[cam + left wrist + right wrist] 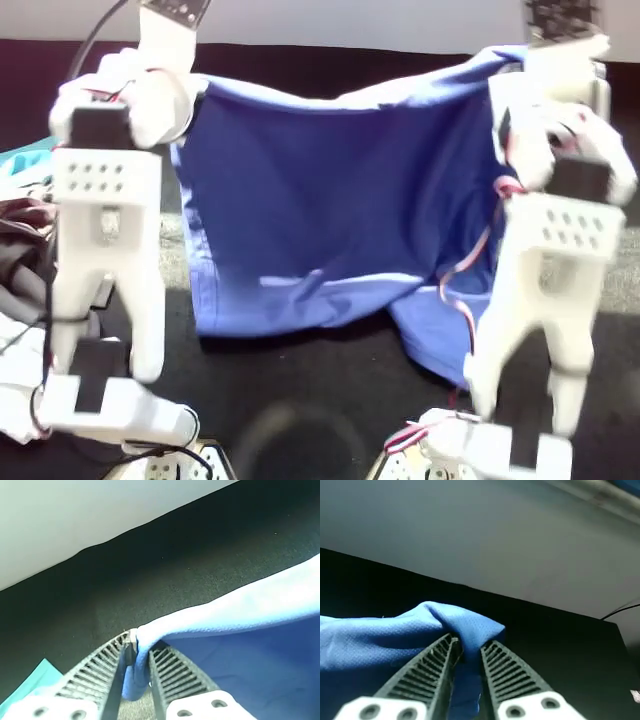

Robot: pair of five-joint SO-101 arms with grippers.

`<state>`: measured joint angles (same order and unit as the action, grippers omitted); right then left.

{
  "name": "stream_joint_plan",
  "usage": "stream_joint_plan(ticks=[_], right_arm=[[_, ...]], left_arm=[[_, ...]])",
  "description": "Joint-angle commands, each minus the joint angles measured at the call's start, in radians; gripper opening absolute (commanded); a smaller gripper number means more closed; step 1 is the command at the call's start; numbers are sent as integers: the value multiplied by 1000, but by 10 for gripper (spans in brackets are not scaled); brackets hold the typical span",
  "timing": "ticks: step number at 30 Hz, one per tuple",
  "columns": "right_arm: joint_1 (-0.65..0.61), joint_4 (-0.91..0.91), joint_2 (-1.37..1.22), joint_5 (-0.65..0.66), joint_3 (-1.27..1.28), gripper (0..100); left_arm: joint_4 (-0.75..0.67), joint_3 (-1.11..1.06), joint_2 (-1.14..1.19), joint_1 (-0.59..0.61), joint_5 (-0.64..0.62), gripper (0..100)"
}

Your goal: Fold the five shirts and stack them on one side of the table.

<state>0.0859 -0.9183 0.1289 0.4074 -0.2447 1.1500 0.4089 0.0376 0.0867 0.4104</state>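
Observation:
A blue shirt point(340, 210) hangs spread between the two arms above the dark table, its lower edge folded up near the table's middle. My left gripper point(137, 645) is shut on one top corner of the blue shirt point(240, 630), at the far left of the table in the high view. My right gripper point(467, 645) is shut on the other top corner of the blue shirt point(395, 635), at the far right. The cloth bunches between each pair of ribbed fingers point(172, 667).
A pile of other clothes point(25, 220), teal and dark, lies at the table's left edge behind the left arm point(105, 220). A teal cloth corner point(30, 685) lies below the left gripper. A pale wall point(495, 535) runs behind the table's far edge.

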Motion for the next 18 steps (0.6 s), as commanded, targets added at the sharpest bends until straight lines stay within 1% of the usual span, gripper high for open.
stream_joint_plan(ticks=[1, 8, 12, 15, 18], right_arm=[[-30, 51, -176, 11, -145, 6], [-62, 44, -495, 9, -538, 6], [-70, 44, -593, 9, -677, 6], [-73, 44, -625, 8, -707, 6], [-91, 42, -665, -34, -688, 6]], left_arm=[[-68, 159, 134, 7, 6, 9], [-68, 595, 490, 18, 6, 9], [-68, 831, 622, 25, 6, 9], [-68, 938, 684, 38, 6, 9], [-72, 937, 746, 39, 6, 9]])
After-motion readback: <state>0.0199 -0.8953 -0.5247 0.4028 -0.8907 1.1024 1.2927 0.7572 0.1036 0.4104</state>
